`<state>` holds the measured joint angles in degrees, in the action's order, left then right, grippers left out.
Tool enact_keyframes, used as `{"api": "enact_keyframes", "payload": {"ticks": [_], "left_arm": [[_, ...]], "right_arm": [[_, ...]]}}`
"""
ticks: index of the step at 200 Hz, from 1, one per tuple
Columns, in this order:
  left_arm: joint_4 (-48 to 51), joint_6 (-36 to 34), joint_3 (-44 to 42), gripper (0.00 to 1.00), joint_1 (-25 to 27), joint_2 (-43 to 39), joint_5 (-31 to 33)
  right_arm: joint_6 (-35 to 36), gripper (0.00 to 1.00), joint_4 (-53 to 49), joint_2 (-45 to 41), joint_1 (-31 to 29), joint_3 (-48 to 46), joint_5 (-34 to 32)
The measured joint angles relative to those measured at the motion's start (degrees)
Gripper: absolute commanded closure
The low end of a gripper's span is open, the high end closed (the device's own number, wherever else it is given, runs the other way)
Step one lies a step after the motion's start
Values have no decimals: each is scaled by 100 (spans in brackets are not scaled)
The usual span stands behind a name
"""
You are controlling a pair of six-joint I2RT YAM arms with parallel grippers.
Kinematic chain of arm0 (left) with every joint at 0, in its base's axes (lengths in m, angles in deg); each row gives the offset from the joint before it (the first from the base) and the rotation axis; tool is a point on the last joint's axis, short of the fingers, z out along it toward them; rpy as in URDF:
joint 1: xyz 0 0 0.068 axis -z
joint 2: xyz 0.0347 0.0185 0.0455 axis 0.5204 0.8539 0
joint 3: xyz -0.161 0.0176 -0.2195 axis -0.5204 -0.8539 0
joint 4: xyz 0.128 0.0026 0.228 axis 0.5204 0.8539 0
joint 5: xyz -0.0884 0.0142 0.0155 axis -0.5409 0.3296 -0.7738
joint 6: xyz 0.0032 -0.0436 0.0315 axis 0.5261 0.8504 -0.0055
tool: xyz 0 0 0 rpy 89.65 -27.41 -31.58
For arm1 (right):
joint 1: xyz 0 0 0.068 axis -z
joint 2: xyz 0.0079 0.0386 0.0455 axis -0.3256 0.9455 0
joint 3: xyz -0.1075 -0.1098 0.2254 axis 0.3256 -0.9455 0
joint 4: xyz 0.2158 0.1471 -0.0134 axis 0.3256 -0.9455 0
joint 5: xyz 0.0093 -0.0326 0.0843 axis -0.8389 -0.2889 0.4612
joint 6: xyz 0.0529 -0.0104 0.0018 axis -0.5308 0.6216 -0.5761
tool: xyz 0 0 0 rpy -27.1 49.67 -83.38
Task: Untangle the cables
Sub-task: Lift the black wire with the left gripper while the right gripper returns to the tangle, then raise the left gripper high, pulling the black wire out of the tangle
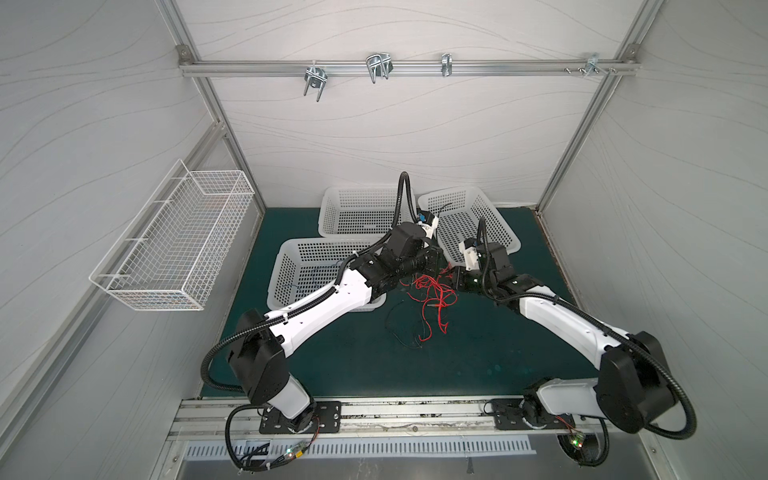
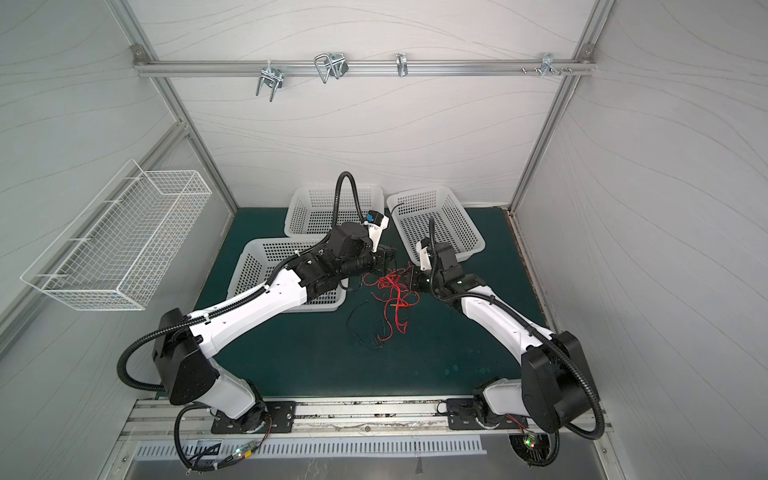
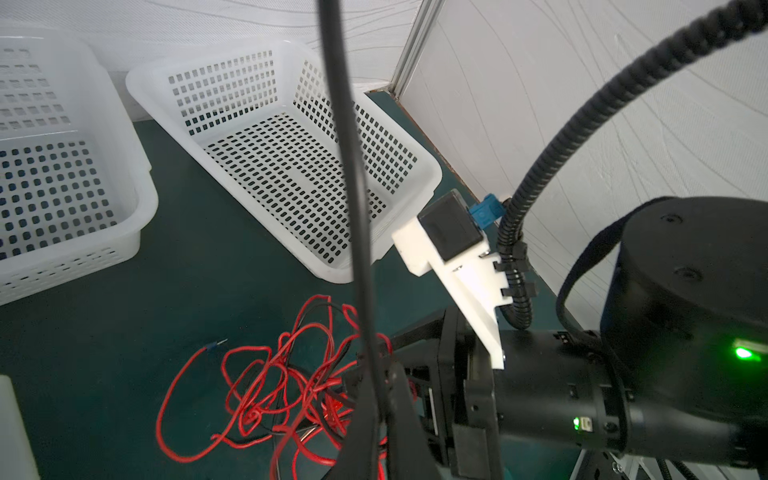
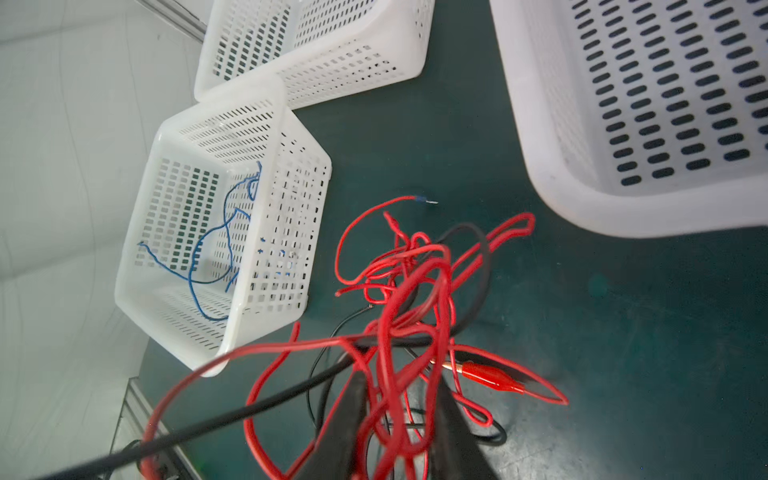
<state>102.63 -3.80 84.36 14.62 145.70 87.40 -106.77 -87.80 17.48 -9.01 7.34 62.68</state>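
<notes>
The cables [image 1: 428, 291] [image 2: 390, 286] lie as a knot of red and thin black wire on the green mat between the two arms. My left gripper [image 1: 439, 266] [image 3: 380, 365] sits at the knot's back edge, jaws together, shut on a taut black cable [image 3: 353, 208] [image 4: 249, 409]. My right gripper [image 1: 451, 276] [image 4: 401, 376] is at the knot's right edge, fingers close together with red strands [image 4: 395, 399] pinched between them. A red alligator clip [image 4: 490, 376] lies just beside it. A loose blue cable [image 4: 208, 257] rests inside the near-left white basket [image 1: 291, 253].
Two more white perforated baskets stand at the back, one in the middle [image 1: 353, 193] and one on the right [image 1: 457, 195]. A wire basket [image 1: 178, 237] hangs on the left wall. Metal hooks [image 1: 378, 66] hang from the rear rail. Thin black wire [image 1: 395, 324] trails toward the front.
</notes>
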Motion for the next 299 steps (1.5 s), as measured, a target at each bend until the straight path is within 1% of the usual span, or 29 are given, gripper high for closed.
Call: {"api": "enact_keyframes", "payload": {"ticks": [10, 18, 92, 111, 139, 158, 208, 229, 299], "left_arm": [[116, -22, 76, 100, 0, 0, 37], [199, -44, 175, 100, 0, 2, 72], [1604, -509, 1851, 100, 0, 39, 680], [1884, -643, 2094, 100, 0, 4, 881], [2284, -802, 2120, 100, 7, -219, 1141], [2461, -890, 2116, 100, 15, -514, 1377], [2479, -1078, 1939, 100, 20, -1849, 2118], [2470, -1097, 1827, 100, 20, -2256, 2420], [2765, -1191, 1561, 100, 20, -2973, 3224]], "right_arm": [[-15, 98, 59, 0, 0, -48, -13], [-20, 100, 72, -2, 0, -94, -22], [0, 100, 240, -98, 70, -577, -619], [-2, 100, 319, -90, 175, -710, -721], [-2, 100, 407, 42, 289, -774, -822], [-2, 100, 444, 195, 345, -774, -894], [-4, 100, 461, 549, 544, -802, -1069], [-2, 100, 457, 638, 612, -802, -1158], [33, 100, 402, 839, 855, -802, -1416]]}}
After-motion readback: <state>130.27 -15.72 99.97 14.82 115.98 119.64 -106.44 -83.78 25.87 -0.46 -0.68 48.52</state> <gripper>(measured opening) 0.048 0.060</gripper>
